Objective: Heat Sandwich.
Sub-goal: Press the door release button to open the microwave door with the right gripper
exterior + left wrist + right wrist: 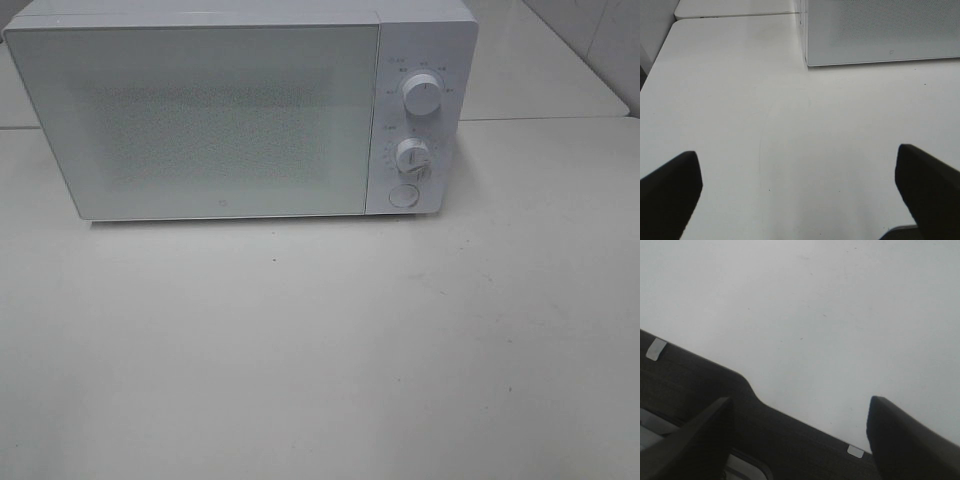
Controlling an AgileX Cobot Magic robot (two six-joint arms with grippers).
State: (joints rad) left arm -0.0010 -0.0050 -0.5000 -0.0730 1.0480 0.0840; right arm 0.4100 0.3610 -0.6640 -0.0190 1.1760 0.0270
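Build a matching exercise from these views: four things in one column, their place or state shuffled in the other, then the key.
Things:
1. microwave door
2. upper knob
3. round button
4. left end effector

Place or state:
A. open, holding nothing
B. shut
C. lowest on the control panel
D. highest on the control panel

Pairs: 1-B, 2-D, 3-C, 4-A
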